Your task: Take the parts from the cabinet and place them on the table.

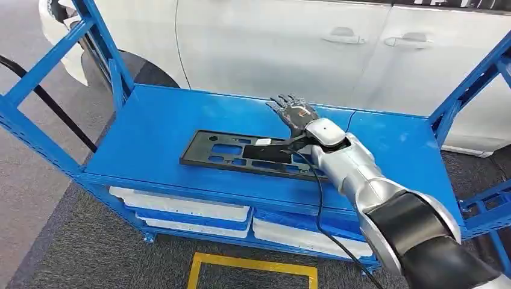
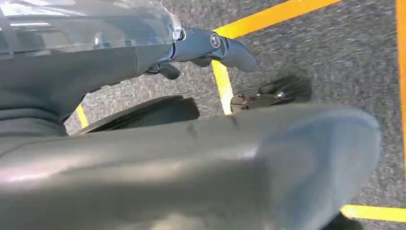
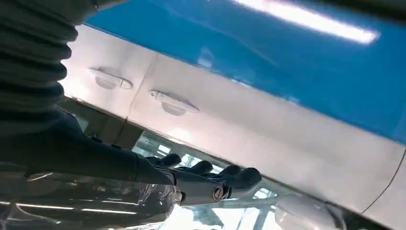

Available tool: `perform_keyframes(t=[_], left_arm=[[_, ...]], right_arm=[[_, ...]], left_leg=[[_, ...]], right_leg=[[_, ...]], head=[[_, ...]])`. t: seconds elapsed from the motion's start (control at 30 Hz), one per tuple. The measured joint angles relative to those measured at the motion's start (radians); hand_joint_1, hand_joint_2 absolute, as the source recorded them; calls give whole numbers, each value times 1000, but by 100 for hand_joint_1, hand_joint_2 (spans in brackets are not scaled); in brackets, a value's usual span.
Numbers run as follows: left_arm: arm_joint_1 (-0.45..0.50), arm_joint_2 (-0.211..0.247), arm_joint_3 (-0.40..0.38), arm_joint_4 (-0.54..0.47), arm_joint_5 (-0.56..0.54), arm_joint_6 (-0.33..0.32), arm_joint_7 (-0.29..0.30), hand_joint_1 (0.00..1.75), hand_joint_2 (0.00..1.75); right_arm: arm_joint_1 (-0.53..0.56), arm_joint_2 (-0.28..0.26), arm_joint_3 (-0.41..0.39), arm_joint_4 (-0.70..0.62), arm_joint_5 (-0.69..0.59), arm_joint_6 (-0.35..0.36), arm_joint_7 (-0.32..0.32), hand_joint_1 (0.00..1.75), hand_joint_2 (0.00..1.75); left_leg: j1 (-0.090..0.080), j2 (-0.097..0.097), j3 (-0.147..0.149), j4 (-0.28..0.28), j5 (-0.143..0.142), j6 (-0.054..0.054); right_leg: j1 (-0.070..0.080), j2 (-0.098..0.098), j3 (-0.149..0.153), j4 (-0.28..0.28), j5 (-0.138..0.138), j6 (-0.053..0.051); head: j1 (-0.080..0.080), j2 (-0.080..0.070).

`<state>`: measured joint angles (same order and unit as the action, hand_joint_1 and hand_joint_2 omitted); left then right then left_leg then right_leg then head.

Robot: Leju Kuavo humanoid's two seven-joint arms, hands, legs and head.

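A flat black plastic part (image 1: 229, 153) with several cut-outs lies on the blue top shelf (image 1: 156, 120), near its front edge. My right hand (image 1: 295, 113) hovers just past the part's right end with its fingers spread and nothing in them; the wrist hides that end of the part. In the right wrist view the same hand's fingers (image 3: 206, 179) stretch out straight toward the white car. My left hand (image 2: 210, 45) hangs low over the grey floor, holding nothing, its thumb sticking out.
A white car (image 1: 271, 42) stands close behind the shelf. Blue uprights (image 1: 102, 48) rise at both ends. White trays (image 1: 187, 211) fill the lower shelf. A black bar (image 1: 54, 105) runs at the left, and yellow floor tape (image 1: 253, 265) lies in front.
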<state>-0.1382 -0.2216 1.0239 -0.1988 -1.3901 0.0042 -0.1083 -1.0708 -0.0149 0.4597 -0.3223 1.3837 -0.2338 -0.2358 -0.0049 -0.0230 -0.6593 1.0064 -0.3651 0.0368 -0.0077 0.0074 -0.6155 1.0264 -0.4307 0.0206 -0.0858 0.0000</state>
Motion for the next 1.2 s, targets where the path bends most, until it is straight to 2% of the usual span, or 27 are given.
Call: perform_keyframes(t=[0.03, 0.13, 0.17, 0.2, 0.23, 0.3, 0.33, 0.37, 0.4, 0.47, 0.5, 0.53, 0.57, 0.6, 0.63, 0.7, 0.73, 0.8, 0.83, 0.87, 0.9, 0.93, 0.97, 1.0, 1.03, 1.13, 1.2], left_arm=[[-2, 0, 0, 0, 0, 0, 0, 0, 0], [-2, 2, 0, 0, -2, 1, 2, 0, 0], [-3, 3, 0, 0, -2, 3, 2, 0, 0], [-4, 5, 0, 0, -2, 5, 2, 0, 0], [-3, 5, 0, 0, -2, 5, 2, 0, 0], [-4, 5, 0, 0, -1, 5, 2, 0, 0], [-4, 5, 0, 0, -1, 5, 1, 0, 0], [-3, 5, 0, 0, -1, 5, 1, 0, 0], [-3, 5, 0, 0, -1, 5, 1, 0, 0], [-5, 5, 0, 0, -1, 5, 0, 0, 0], [-6, 5, 0, 0, 0, 6, 0, 0, 0], [-8, 4, 0, 1, 0, 5, -1, 0, 0], [-8, 3, 0, 1, 0, 6, -1, 0, 0], [-7, 4, 0, 1, 1, 6, -1, 0, 0], [-6, 4, 0, 1, 2, 6, -1, 0, 0], [-6, 3, 0, 2, 8, 10, -2, 0, 0], [-7, 4, 0, 2, 11, 11, -4, 0, 0], [-6, 3, 2, 2, 19, 11, -5, 0, 0], [-4, 4, 2, 2, 20, 10, -5, 0, 0], [-1, 4, 3, 2, 21, 9, -5, 0, 0], [2, 4, 4, 2, 22, 9, -5, 0, 0], [6, 4, 5, 2, 25, 8, -6, 0, 0], [9, 4, 6, 2, 27, 8, -7, 0, 0], [12, 4, 6, 2, 28, 7, -8, 0, 0], [12, 3, 6, 3, 28, 6, -8, 0, 0], [14, 3, 8, 3, 29, 5, -8, 0, 0], [14, 4, 8, 3, 32, 5, -8, 0, 0]], right_arm=[[-3, -2, -2, 0, -15, -3, -2, 0, 0], [-10, -4, -10, -3, -37, -6, -18, 0, 0], [-19, -5, -10, -6, -37, -6, -20, 0, 0], [-29, -8, -11, -10, -39, -5, -23, 0, 0], [-40, -8, -11, -11, -41, -4, -26, 0, 0], [-55, -7, -11, -11, -52, -5, -41, 0, 0], [-59, -6, -12, -11, -60, -6, -47, 0, 0], [-62, -4, -13, -12, -65, -7, -51, 0, 0], [-65, 0, -15, -15, -71, -8, -51, 0, 0], [-77, 7, -15, -23, -80, -15, -51, 0, 0], [-85, 9, -16, -26, -81, -17, -51, 0, 0], [-94, 10, -16, -28, -83, -19, -51, 0, 0], [-98, 12, -17, -28, -87, -21, -51, 0, 0], [-98, 16, -18, -31, -94, -26, -53, 0, 0], [-99, 17, -18, -34, -100, -34, -58, 0, 0], [-102, 21, -19, -42, -107, -35, -69, 0, 0], [-109, 22, -19, -46, -112, -33, -76, 0, 0], [-113, 25, -19, -67, -128, -15, -100, 0, 0], [-111, 23, -19, -81, -141, 0, -110, 0, 0], [-106, 17, -19, -103, -157, 13, -123, 0, 0], [-97, 6, -19, -136, -177, 27, -135, 0, 0], [-89, -10, -17, -186, -201, 44, -144, 0, 0], [-86, -25, -15, -226, -217, 56, -144, 0, 0], [-85, -35, -14, -253, -224, 61, -144, 0, 0], [-85, -42, -13, -274, -230, 64, -144, 0, 0], [-69, -53, -10, -329, -237, 74, -144, 0, 0], [-61, -64, -9, -357, -255, 69, -151, 0, 0]], left_leg=[[-6, 0, -2, 5, -3, -5], [-2, 2, 1, 0, -3, -17], [-8, 1, -4, 4, -9, -23], [-6, 6, -9, 27, -29, -30], [-3, 7, -29, 80, -62, -34], [7, 9, -102, 248, -138, -45], [11, 11, -133, 316, -159, -50], [16, 13, -141, 331, -151, -55], [19, 15, -121, 293, -124, -58], [26, 18, -26, 114, -37, -59], [28, 20, 14, 28, -20, -59], [20, 19, 28, 14, -37, -53], [19, 17, 24, 18, -35, -44], [19, 16, 23, 19, -36, -40], [15, 15, 23, 20, -37, -33], [22, 16, 31, 7, -32, -18], [21, 16, 31, 6, -32, -14], [19, 17, 31, 6, -34, -9], [18, 17, 31, 7, -36, -8], [17, 17, 31, 8, -36, -6], [17, 16, 32, 10, -38, -6], [15, 13, 34, 11, -40, -5], [14, 10, 37, 12, -42, -6], [13, 8, 39, 13, -44, -9], [7, 8, 38, 14, -45, -13], [11, 9, 36, 11, -43, -28], [10, 12, 34, 18, -53, -38]], right_leg=[[6, -2, 8, -16, -5, -6], [10, 1, 7, -14, -7, -17], [-6, -2, 16, -27, 0, -26], [-4, -5, 21, -31, 0, -30], [-5, -7, 23, -31, -1, -35], [-5, -7, 27, -30, -3, -38], [-5, -8, 28, -29, -4, -38], [-5, -7, 31, -29, -6, -36], [-6, -7, 34, -28, -9, -34], [-9, -5, 43, -22, -19, -26], [-9, -6, 46, -18, -25, -20], [-3, -4, 41, -13, -29, -13], [-3, -5, 40, -15, -27, -9], [-2, -5, 41, -16, -28, -4], [-6, -6, 43, -19, -28, 3], [-10, -7, 42, -7, -43, 14], [-10, -7, 18, 42, -76, 15], [-9, -6, -63, 208, -152, 20], [-9, -6, -102, 282, -172, 21], [-9, -6, -121, 309, -167, 21], [-9, -6, -116, 288, -140, 19], [-8, -6, -87, 217, -91, 15], [-7, -7, -44, 120, -38, 9], [-4, -7, -3, 27, 5, -1], [3, -7, 11, -2, -6, -8], [7, -5, 7, -11, -3, -12], [-7, -8, 16, -27, 7, -24]], head=[[0, 0], [0, 0], [0, 0], [0, 0], [0, 0], [0, 0], [0, 0], [0, 0], [0, 0], [0, 0], [0, 0], [0, 0], [0, 0], [0, 0], [0, 0], [0, 0], [0, 0], [0, 0], [0, 0], [0, 0], [0, 0], [0, 0], [0, 0], [0, 0], [0, 0], [0, 0], [0, 0]])
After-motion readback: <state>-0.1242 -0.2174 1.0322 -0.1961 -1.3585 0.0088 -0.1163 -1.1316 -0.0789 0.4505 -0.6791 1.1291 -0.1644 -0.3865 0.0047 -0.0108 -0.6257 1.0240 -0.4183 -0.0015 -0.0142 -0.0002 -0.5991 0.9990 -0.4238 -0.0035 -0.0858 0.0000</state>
